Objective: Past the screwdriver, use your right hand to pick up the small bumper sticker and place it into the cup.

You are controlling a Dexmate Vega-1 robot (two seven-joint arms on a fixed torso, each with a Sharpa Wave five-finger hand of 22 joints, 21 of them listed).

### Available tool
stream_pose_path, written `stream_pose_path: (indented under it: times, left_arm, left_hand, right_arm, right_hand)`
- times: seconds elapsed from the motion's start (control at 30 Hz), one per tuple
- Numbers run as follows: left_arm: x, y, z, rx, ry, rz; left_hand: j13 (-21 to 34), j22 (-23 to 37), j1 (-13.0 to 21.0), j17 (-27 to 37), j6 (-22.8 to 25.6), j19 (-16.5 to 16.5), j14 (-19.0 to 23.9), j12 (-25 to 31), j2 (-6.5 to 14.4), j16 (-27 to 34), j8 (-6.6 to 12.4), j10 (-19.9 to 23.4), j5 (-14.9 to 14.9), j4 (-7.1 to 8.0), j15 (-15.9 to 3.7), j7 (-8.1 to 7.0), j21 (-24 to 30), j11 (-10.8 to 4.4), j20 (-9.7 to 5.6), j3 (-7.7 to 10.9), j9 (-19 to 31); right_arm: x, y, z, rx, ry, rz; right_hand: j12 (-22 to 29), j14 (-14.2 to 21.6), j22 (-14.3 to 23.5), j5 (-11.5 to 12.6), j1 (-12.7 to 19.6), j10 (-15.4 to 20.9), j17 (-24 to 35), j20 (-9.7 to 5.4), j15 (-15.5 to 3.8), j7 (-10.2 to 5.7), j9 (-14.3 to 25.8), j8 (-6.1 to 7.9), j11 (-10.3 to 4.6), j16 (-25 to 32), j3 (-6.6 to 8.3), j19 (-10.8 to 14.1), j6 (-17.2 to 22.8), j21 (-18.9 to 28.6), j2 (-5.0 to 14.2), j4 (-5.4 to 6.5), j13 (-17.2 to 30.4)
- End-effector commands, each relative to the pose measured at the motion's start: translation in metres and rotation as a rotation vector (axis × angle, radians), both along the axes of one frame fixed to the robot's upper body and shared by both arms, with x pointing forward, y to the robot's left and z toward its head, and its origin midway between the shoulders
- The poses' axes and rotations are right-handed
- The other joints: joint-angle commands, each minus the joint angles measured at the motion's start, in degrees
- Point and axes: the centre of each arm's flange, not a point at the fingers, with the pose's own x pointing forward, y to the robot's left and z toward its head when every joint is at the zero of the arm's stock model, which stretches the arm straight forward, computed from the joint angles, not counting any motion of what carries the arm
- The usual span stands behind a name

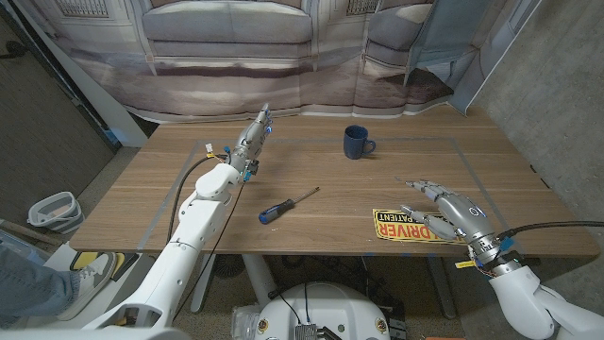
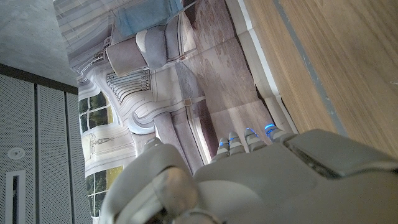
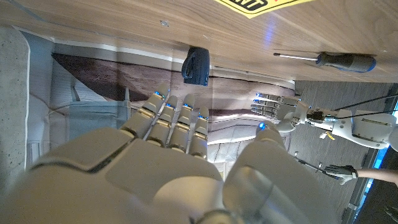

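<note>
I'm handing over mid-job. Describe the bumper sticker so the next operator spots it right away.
On the wooden table, look at the near edge on the robot's right side, just in front of the right hand. The bumper sticker lies flat there, partly under that hand. It is the only flat yellow thing with red lettering and a black band; the screwdriver and blue cup look nothing like it.

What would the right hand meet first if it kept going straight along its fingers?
Probably nothing close: the right hand points up-left over bare table, above the bumper sticker. The blue cup lies roughly ahead; depth is unclear.
</note>
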Motion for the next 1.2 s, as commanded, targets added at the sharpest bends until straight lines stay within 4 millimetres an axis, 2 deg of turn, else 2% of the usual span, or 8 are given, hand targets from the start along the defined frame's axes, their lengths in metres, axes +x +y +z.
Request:
stream_pose_path:
  times: [0.03,0.9,1.2]
  left_arm:
    - [0.000,0.000,0.001,0.002,-0.001,-0.001]
    - [-0.003,-0.002,0.003,0.012,-0.001,0.000]
    - [-0.006,-0.005,0.007,0.021,-0.006,-0.001]
  left_hand:
    - [0.3,0.1,0.6,0.3,0.1,-0.2,-0.1,-0.2,-0.1,0.0,-0.15,0.0,0.0,-0.05,0.03,-0.24,0.0,0.07,0.23,-0.28,0.2]
    - [0.3,0.2,0.7,0.3,0.2,-0.3,-0.2,-0.2,0.1,0.0,-0.14,-0.2,0.0,-0.03,0.09,-0.23,0.0,0.05,0.46,-0.57,0.2]
    - [0.3,0.2,0.7,0.3,0.1,-0.3,-0.2,-0.2,0.1,0.0,-0.17,-0.1,0.0,-0.02,0.08,-0.29,0.0,-0.17,0.62,-0.69,0.2]
  right_arm:
    - [0.001,0.002,-0.011,-0.008,0.009,-0.016]
    - [0.007,-0.005,-0.026,-0.032,0.042,-0.058]
    - [0.007,-0.010,-0.031,-0.019,0.048,-0.077]
  right_hand:
    - [0.3,0.8,0.1,0.5,0.8,0.6,0.1,-2.01,-3.56,-0.29,0.4,0.35,-0.58,0.0,0.06,0.7,0.8,-0.1,-0.22,-0.56,0.3]
    - [0.2,1.7,0.2,1.0,1.8,1.1,0.2,-1.37,-3.56,-1.86,0.4,0.88,-1.12,0.0,0.09,1.4,3.3,-0.2,-0.47,-1.21,0.4]
    - [0.1,2.2,0.3,1.3,2.2,1.1,0.2,0.34,-3.93,-2.53,0.4,0.83,-1.63,-0.1,0.12,2.5,3.7,0.1,-0.50,-1.43,0.4]
